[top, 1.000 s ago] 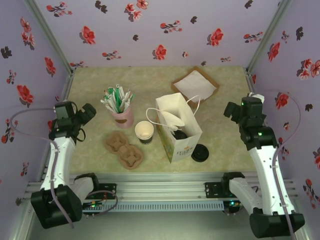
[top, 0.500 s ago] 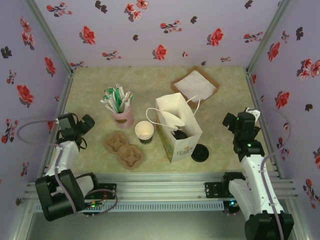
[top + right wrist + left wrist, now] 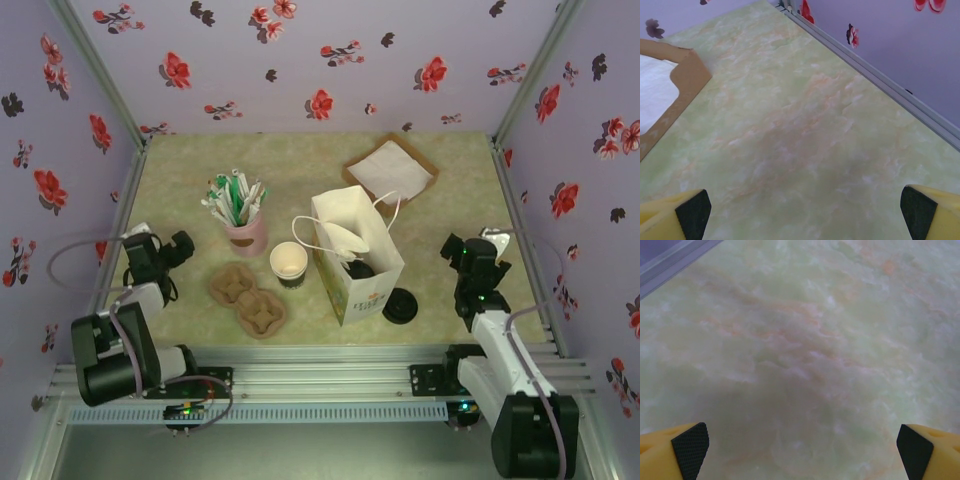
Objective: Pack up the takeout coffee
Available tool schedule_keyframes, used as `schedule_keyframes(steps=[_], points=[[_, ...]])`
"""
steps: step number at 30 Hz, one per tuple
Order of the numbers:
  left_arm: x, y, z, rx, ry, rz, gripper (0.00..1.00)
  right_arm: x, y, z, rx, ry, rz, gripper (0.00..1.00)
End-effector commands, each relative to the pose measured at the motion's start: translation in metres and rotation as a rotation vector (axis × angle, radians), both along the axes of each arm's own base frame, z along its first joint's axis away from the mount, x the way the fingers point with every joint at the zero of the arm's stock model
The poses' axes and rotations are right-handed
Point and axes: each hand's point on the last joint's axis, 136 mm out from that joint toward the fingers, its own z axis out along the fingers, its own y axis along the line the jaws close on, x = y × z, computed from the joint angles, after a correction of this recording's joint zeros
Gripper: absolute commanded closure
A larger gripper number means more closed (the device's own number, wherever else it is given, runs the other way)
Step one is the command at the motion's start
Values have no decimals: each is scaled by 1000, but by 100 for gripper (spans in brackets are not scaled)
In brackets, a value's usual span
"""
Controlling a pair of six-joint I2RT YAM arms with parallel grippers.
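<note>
One lidless paper cup, one black lid, one bag and one pulp carrier are sitting on the table. The left gripper and the right gripper are gaping wide, holding nothing.

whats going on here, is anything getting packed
Nothing is being handled right now. The left claw and right claw sit low at the table's sides, open and empty. The coffee cup stands lidless beside the paper bag; its black lid lies on the table on the bag's other side.
</note>
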Motion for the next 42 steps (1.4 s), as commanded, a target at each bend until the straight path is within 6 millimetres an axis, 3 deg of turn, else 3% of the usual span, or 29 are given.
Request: schedule_keyframes(steps=[1, 8, 19, 21, 28, 31, 42], points=[[25, 1, 31, 59, -164, -44, 1, 15, -10, 12, -23, -104, -49, 1], [44, -5, 34, 73, -187, -98, 1, 38, -14, -8, -70, -69, -54, 1], [51, -26, 38, 198, -211, -174, 1, 85, 3, -10, -100, -80, 78, 1], [51, -30, 38, 210, -214, -188, 1, 87, 3, -15, -112, -101, 82, 1], [43, -45, 40, 262, -278, -239, 1, 97, 32, -22, -169, -90, 207, 1], [32, -57, 29, 290, -348, -279, 1, 101, 42, -30, -185, -117, 268, 1], [59, -71, 22, 297, -231, -368, 1, 104, 41, -36, -160, -73, 272, 1]])
